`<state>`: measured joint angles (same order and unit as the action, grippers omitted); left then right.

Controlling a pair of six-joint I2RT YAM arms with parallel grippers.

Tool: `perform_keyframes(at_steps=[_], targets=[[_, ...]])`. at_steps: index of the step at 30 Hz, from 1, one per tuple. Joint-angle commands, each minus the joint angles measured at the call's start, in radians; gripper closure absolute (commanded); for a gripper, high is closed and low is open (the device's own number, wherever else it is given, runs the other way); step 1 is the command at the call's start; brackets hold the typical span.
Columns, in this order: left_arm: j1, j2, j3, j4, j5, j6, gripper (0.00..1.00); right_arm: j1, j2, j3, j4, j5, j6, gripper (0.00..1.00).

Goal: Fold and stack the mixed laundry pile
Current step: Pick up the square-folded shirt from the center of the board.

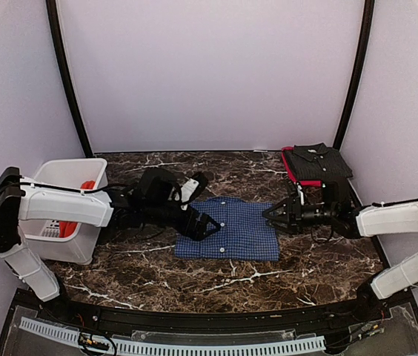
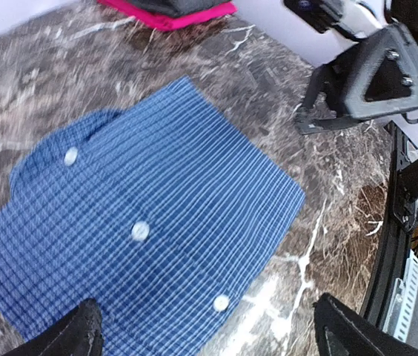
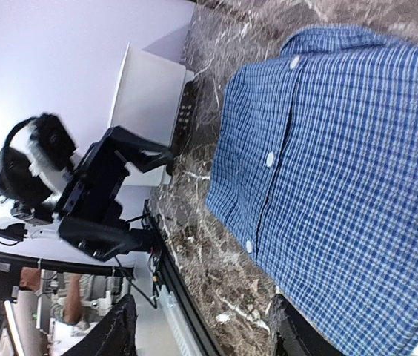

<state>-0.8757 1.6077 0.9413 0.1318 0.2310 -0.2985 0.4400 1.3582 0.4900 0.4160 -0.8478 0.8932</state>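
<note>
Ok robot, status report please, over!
Left gripper open, right gripper closing, one each side of the checked shirt. Shirt folded flat, not on the stack yet. Orange shirt in basket. Nothing in the way.

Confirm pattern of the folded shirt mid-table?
The shirt is blue-and-white small check with white buttons; the right wrist view shows it best.

Folded shirt [image 1: 227, 228] lies centred on the table [image 1: 268, 285]; basket [image 1: 68, 174] to its left; garment stack [image 1: 316, 163] behind, right.
</note>
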Motion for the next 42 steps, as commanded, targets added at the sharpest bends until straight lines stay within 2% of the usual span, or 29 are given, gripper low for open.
perform_keyframes(at_steps=[1,5,8,14,20,22,24,27,29,31,42], targets=[[-0.144,0.065,0.159,-0.146,-0.261,0.350,0.02,-0.077,-0.094,-0.007,-0.311,0.156,-0.106,0.43],[-0.242,0.229,0.301,-0.154,-0.362,0.607,0.15,-0.110,-0.142,-0.041,-0.349,0.187,-0.089,0.43],[-0.277,0.339,0.420,-0.192,-0.340,0.680,0.34,-0.126,-0.172,-0.071,-0.361,0.202,-0.073,0.44],[-0.335,0.533,0.552,-0.210,-0.346,0.816,0.46,-0.163,-0.213,-0.107,-0.388,0.199,-0.067,0.45],[-0.353,0.647,0.626,-0.215,-0.366,0.892,0.52,-0.167,-0.191,-0.127,-0.370,0.175,-0.061,0.45],[-0.354,0.670,0.642,-0.209,-0.376,0.905,0.57,-0.168,-0.183,-0.136,-0.357,0.170,-0.054,0.45],[-0.355,0.679,0.649,-0.201,-0.381,0.913,0.66,-0.167,-0.173,-0.145,-0.334,0.158,-0.042,0.45],[-0.350,0.669,0.652,-0.181,-0.360,0.890,0.84,-0.167,-0.142,-0.155,-0.286,0.133,-0.025,0.43],[-0.342,0.651,0.652,-0.167,-0.342,0.861,0.94,-0.167,-0.112,-0.155,-0.257,0.111,-0.018,0.38],[-0.329,0.631,0.651,-0.152,-0.322,0.827,0.99,-0.166,-0.084,-0.159,-0.216,0.086,-0.005,0.33],[-0.304,0.538,0.593,-0.076,-0.275,0.759,1.00,-0.164,0.066,-0.125,-0.075,0.033,0.057,0.31]])
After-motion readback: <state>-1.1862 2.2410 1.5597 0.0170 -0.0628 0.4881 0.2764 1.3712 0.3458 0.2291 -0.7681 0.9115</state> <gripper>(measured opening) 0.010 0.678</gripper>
